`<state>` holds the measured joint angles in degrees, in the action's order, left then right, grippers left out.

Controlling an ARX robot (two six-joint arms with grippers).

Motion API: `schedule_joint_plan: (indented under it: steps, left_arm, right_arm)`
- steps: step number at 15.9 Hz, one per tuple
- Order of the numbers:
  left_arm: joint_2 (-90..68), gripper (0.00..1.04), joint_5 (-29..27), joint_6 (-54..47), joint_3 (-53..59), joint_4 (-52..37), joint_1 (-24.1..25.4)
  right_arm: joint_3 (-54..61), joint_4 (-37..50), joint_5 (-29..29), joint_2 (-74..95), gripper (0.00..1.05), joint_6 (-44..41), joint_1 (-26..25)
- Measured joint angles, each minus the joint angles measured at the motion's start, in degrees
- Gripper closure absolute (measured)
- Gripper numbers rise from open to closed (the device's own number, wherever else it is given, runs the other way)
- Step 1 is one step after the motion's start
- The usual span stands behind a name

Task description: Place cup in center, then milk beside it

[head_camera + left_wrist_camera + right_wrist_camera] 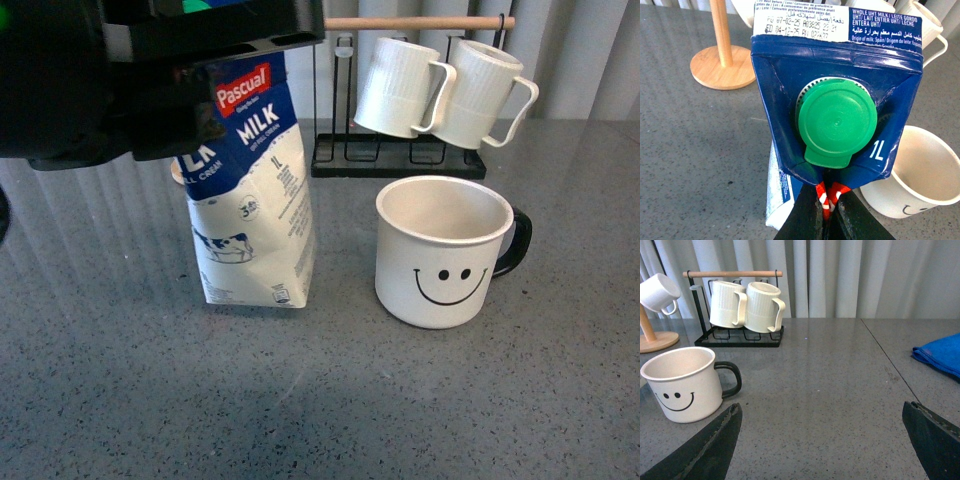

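Left gripper clamped on milk top. Carton stands on counter, just beside cup (handle points right). Right gripper spread, empty. Mug rack near back edge, behind both.

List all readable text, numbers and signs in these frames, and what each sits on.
On the milk carton, front face: "Pascual"
Same face: "MILK", "1L"
Carton top, left wrist view: "WHOLE UHT MILK / LEITE GORDO UHT / LAIT ENTIER UHT / LECHE ENTERA UHT"
Below it: "Origin of milk: Spain"
Beside the green cap: "1L"
Date stamps: "07-02-25", "04-12-25"
Other small print: too blurred to read.
On the cup: drawn smiley face, no words.
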<state>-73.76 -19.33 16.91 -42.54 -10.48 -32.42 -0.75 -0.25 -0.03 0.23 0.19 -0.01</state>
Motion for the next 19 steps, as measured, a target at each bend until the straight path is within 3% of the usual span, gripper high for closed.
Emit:
schedule_joint_plan:
  steps: [3,6,19]
  left_arm:
    - [-5.53,1.03,-3.65,2.64,-1.92,-1.68,-4.17]
    - [-8.74,1.03,-6.38,3.91,-3.72,-2.67,-5.25]
    - [-10.43,1.03,-7.06,7.50,-5.25,-1.46,-6.64]
  right_arm:
    - [0.02,0.00,0.02,0.02,0.07,0.00,0.00]
    - [0.02,0.00,0.02,0.02,0.07,0.00,0.00]
    - [0.02,0.00,0.02,0.02,0.07,0.00,0.00]
